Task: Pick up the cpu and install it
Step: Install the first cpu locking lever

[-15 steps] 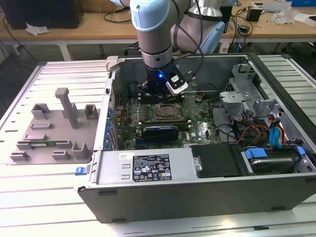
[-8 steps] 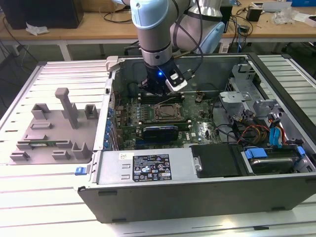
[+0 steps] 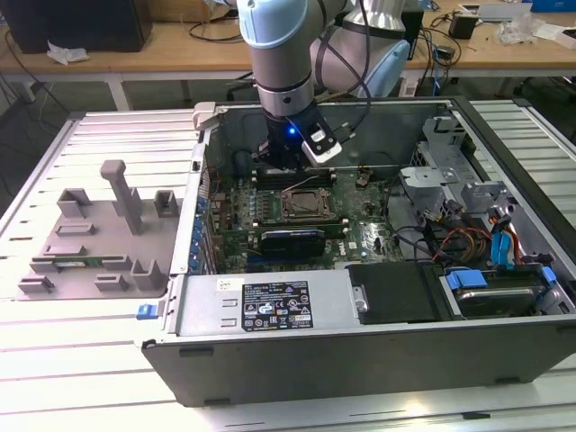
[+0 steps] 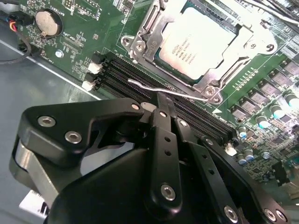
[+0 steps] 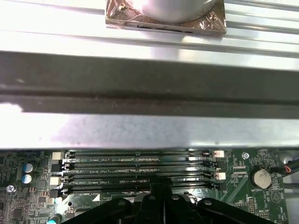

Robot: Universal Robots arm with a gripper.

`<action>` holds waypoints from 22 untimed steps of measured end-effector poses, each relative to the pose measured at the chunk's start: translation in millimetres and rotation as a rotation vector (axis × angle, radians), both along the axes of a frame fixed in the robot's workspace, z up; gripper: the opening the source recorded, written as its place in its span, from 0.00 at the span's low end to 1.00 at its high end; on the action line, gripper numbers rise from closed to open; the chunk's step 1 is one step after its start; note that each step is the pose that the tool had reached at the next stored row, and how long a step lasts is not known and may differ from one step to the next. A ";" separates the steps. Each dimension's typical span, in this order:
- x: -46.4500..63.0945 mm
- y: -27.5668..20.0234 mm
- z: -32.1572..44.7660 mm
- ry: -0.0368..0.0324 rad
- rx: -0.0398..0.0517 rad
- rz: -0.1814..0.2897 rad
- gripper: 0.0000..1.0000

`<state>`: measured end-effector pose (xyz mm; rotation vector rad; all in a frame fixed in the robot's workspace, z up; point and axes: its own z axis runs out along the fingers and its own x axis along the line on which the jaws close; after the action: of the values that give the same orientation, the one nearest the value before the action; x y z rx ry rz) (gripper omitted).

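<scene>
The cpu (image 4: pixel 198 39) lies flat in the motherboard socket, its silver top showing inside the metal socket frame (image 4: pixel 140 39). A thin wire lever (image 4: pixel 182 94) runs along the frame's near side. My gripper (image 4: pixel 161 98) is shut, its black fingers pressed together with nothing between them, and its tip is right at that lever, over the memory slots (image 4: pixel 126 77). In the exterior view the gripper (image 3: pixel 286 164) hangs inside the open case just behind the socket (image 3: pixel 306 204). In the first wrist view the gripper (image 5: pixel 161 183) sits at the edge of the memory slots (image 5: pixel 140 165).
The open computer case (image 3: pixel 270 360) holds a power supply (image 3: pixel 270 308), a drive cage (image 3: pixel 441 153) and loose cables (image 3: pixel 468 243) at the exterior view's right. A grey parts fixture (image 3: pixel 99 243) lies outside the case on the exterior view's left. A coin battery (image 4: pixel 48 22) sits beside the slots.
</scene>
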<state>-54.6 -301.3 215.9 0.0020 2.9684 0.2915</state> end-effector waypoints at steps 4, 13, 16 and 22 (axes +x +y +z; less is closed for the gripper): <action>0.2 0.0 4.8 0.0000 0.0003 0.000 0.11; 3.1 -2.3 4.8 0.0000 -0.0007 -0.026 0.11; 3.1 -2.3 4.3 0.0000 -0.0006 -0.027 0.11; 3.1 -2.5 -5.6 -0.0008 -0.0007 -0.068 0.11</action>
<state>-51.5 -303.8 210.3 0.1021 2.9603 0.2816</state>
